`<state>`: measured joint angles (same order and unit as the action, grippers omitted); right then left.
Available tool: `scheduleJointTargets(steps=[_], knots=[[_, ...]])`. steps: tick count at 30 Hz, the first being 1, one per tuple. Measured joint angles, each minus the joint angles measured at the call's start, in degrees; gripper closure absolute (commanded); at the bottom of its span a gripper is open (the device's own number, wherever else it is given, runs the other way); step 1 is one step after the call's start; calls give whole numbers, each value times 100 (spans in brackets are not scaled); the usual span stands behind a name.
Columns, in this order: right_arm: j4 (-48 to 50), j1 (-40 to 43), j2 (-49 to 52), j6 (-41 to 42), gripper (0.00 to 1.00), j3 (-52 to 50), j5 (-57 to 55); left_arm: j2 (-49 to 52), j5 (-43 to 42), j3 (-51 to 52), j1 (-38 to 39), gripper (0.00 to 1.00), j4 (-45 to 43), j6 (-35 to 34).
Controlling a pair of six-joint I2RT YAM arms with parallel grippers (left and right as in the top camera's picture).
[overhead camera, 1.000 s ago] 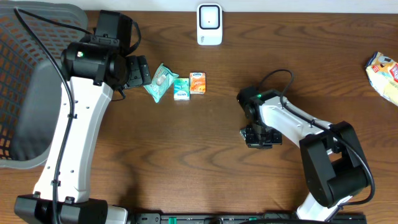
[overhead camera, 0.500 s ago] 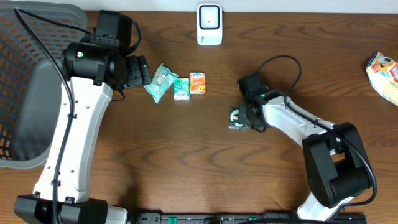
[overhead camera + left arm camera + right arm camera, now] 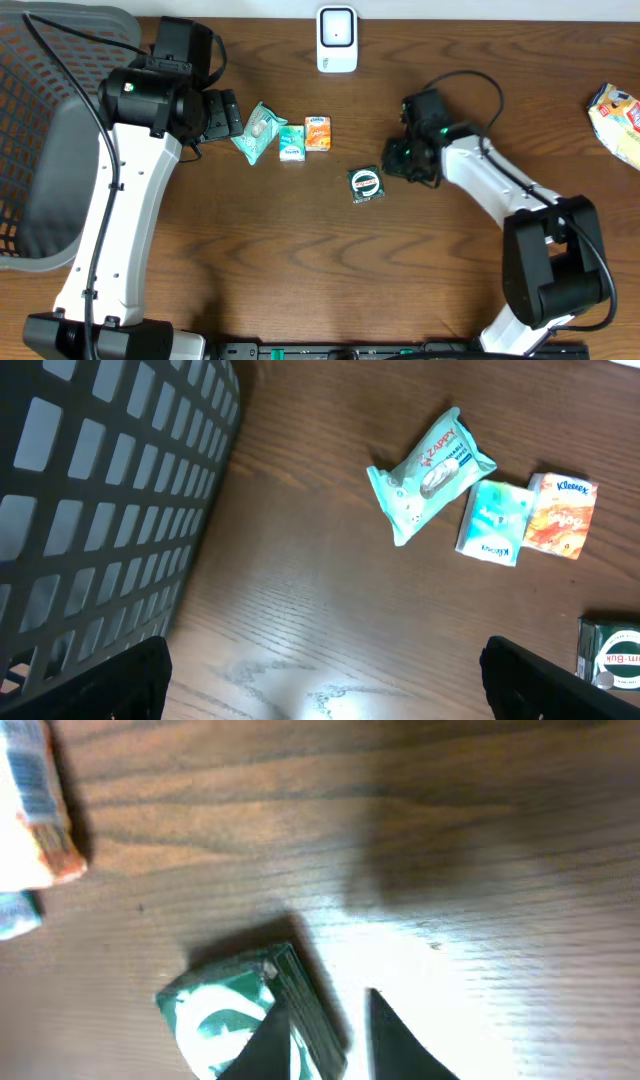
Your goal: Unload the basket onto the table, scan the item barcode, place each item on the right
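Packet (image 3: 366, 185), green and flat, lies on the bench (image 3: 300, 260) at mid-frame overhead, just left of the right gripper (image 3: 398, 165), whose jaws are parted, empty; left gripper (image 3: 222, 112) gapes wide. Probably light, stiff, slick: pinch its thin edges

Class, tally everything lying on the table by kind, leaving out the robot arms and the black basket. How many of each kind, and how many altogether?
Pocket tissue packs: 2
Wipes packet: 1
Green box: 1
Snack bag: 1
White scanner: 1
Total: 6
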<state>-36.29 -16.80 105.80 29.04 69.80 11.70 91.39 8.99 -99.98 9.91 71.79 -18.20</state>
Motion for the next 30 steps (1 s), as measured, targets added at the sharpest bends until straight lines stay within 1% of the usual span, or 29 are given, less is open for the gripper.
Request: scheduleJointTargets(steps=[1, 2, 3, 4, 8, 19, 20, 21, 23, 27, 28, 29, 30], knots=[[-155, 26, 0, -109, 35, 94, 66, 0, 0, 0, 0, 2, 0, 0], [-319, 57, 0, -286, 25, 168, 164, 0, 0, 0, 0, 2, -2, 0], [-393, 57, 0, -374, 20, 192, 225, 0, 0, 0, 0, 2, 0, 0], [-503, 46, 0, -490, 18, 214, 323, 0, 0, 0, 0, 2, 0, 0], [-669, -39, 0, -796, 16, 214, 516, 0, 0, 0, 0, 2, -2, 0], [-271, -337, 0, -979, 12, 214, 575, 0, 0, 0, 0, 2, 0, 0], [-269, -369, 0, -981, 16, 214, 549, 0, 0, 0, 0, 2, 0, 0], [-271, -402, 0, -999, 23, 214, 518, 0, 0, 0, 0, 2, 0, 0], [-286, -481, 0, -1027, 30, 214, 479, 0, 0, 0, 0, 2, -2, 0], [-332, -693, 0, -1056, 56, 214, 289, 0, 2, 0, 0, 2, 0, 0], [-339, -745, 0, -1051, 61, 214, 197, 0, 0, 0, 0, 3, -2, 0], [-354, -802, 0, -1025, 65, 214, 92, 0, 0, 0, 0, 2, 0, 0], [-361, -844, 0, -1014, 65, 214, -13, 0, 0, 0, 0, 2, 0, 0]])
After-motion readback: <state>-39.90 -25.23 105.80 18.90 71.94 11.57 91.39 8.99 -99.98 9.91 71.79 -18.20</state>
